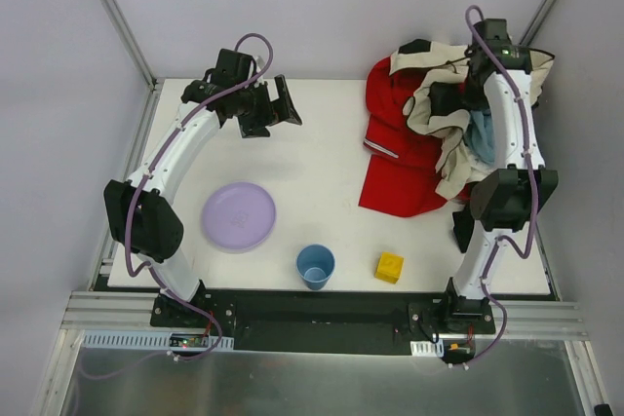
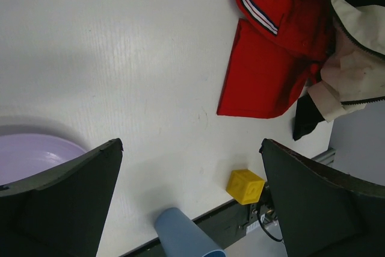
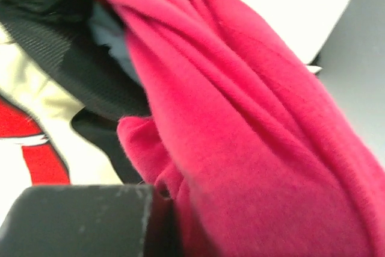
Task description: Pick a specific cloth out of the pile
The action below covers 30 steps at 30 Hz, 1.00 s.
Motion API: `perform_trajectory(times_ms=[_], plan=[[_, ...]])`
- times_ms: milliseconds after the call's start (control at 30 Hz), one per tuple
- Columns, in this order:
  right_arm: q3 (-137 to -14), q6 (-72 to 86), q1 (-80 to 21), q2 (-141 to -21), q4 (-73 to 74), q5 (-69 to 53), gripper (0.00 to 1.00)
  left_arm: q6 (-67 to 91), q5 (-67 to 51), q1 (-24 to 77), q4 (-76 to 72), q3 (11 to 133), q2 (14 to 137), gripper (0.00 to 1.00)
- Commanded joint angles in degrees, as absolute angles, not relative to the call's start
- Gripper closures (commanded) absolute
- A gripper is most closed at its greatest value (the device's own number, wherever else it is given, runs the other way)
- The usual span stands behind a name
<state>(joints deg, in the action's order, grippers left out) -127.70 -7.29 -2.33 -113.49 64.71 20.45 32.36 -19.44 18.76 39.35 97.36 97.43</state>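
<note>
The cloth [image 1: 405, 168], bright red with a striped hem, lies spread on the right of the table, its far side under the pile [image 1: 434, 109]. The left wrist view shows the cloth [image 2: 271, 82] beside the cream-and-black jacket [image 2: 355, 58]. My right gripper [image 1: 460, 96] is buried in the pile. In its wrist view the right gripper [image 3: 174, 209] is shut on a magenta fleece cloth [image 3: 240, 136]; only one dark finger [image 3: 78, 221] shows, with a strip of the red cloth [image 3: 39, 164] behind it. My left gripper [image 1: 278, 109] hangs open over the far middle of the table, and the left gripper [image 2: 191, 144] holds nothing.
A purple plate [image 1: 239, 216] sits at the near left. A blue cup [image 1: 315, 265] and a yellow cube [image 1: 389, 267] stand near the front edge. A grey-blue piece [image 1: 483, 133] shows under the right arm. Frame posts rise at both back corners.
</note>
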Motion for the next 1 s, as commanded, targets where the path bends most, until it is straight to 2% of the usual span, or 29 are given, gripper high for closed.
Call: perform_trajectory(times_ms=[0, 200, 400, 700, 833, 967], plan=[[-131.6, -5.5, 4.1, -107.1, 63.9, 29.9, 1.00, 33.9, -22.8, 19.2, 38.4, 99.1, 98.2, 0.01], [-126.8, -1.5, 13.1, -105.9, 65.9, 32.9, 0.99, 36.5, -23.6, 21.4, 38.3, 100.4, 101.9, 0.01], [-116.4, 1.4, 19.9, -103.9, 66.8, 28.7, 0.99, 41.5, -24.4, 24.3, 38.5, 104.9, 109.3, 0.01], [-93.4, 4.8, 26.9, -97.9, 60.3, 20.4, 0.99, 47.8, -28.5, 29.0, 38.4, 121.0, 125.8, 0.01], [-88.4, 5.2, 27.7, -98.5, 57.5, 19.4, 0.99, 51.1, -29.6, 30.8, 38.4, 128.6, 131.9, 0.01], [-88.5, 5.2, 27.9, -99.8, 57.0, 17.9, 0.99, 55.2, -30.1, 32.6, 38.1, 133.1, 137.5, 0.01]])
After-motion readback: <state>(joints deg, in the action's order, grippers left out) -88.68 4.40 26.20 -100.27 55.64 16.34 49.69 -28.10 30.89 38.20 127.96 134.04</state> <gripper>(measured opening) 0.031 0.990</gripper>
